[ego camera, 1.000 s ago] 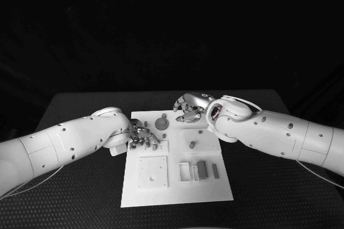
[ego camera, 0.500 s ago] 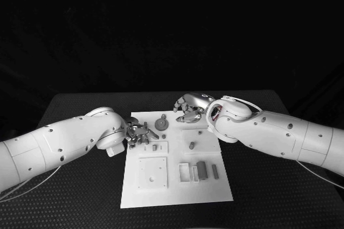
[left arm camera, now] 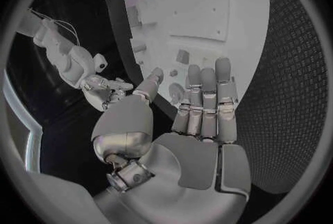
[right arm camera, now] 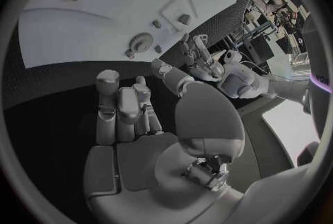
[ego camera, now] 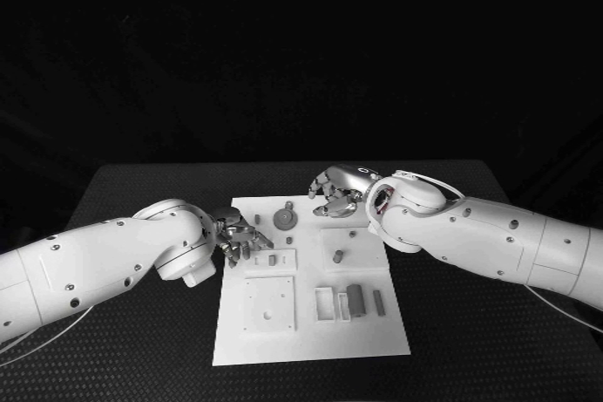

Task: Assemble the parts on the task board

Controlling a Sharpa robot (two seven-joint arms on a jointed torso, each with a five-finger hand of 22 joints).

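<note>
- One task board [ego camera: 312, 332], white, lying on one black table [ego camera: 138, 332].
- Two white arms reach in, each ending in a silver hand: left hand [ego camera: 239, 236], right hand [ego camera: 337, 191].
- One round toothed part [ego camera: 285, 218] near the board's far end.
- One small peg [ego camera: 335, 255] standing mid-board.
- Four pieces grouped at the board's near right.
- Smaller pieces by the left hand are too small to count.

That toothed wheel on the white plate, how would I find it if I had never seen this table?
Start at the task board, the white plate in the middle of the black table. Go to its far end, between the left hand and the right hand. The gear lies there, the one round, toothed, dark piece among small pegs and rectangular blocks.
</note>
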